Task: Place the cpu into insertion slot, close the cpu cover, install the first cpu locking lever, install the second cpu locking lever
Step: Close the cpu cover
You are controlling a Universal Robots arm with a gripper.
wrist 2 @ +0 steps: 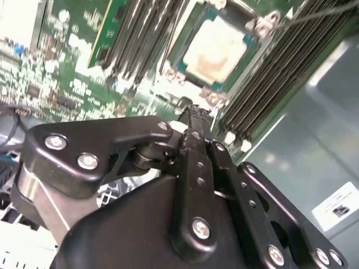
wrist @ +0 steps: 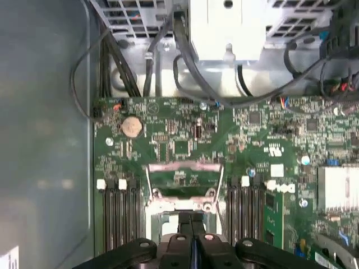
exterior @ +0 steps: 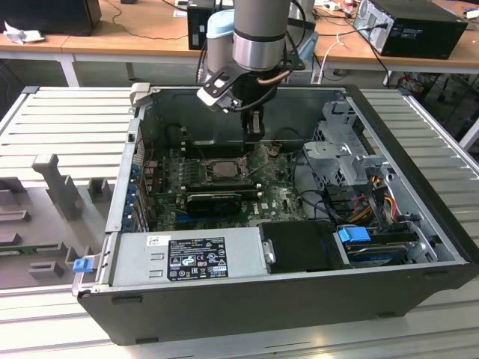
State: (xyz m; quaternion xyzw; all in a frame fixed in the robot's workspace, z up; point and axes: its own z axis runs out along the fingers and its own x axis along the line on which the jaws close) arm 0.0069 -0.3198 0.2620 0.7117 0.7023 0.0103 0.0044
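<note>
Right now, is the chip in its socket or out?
In: the cpu lies flat inside the insertion slot, pale top showing.

Bright, even room light falls on the ribbed table (exterior: 67, 112); inside the computer case (exterior: 247, 295) it is dimmer, the green board (exterior: 281, 198) in soft shadow. In the second wrist view the chip (wrist 2: 216, 50) glares pale and washed out, the board around it blurred, and screws (wrist 2: 201, 228) on the black gripper (wrist 2: 193, 115) catch small highlights. In the first wrist view the white bracket (wrist: 227, 28) is overexposed.
</note>
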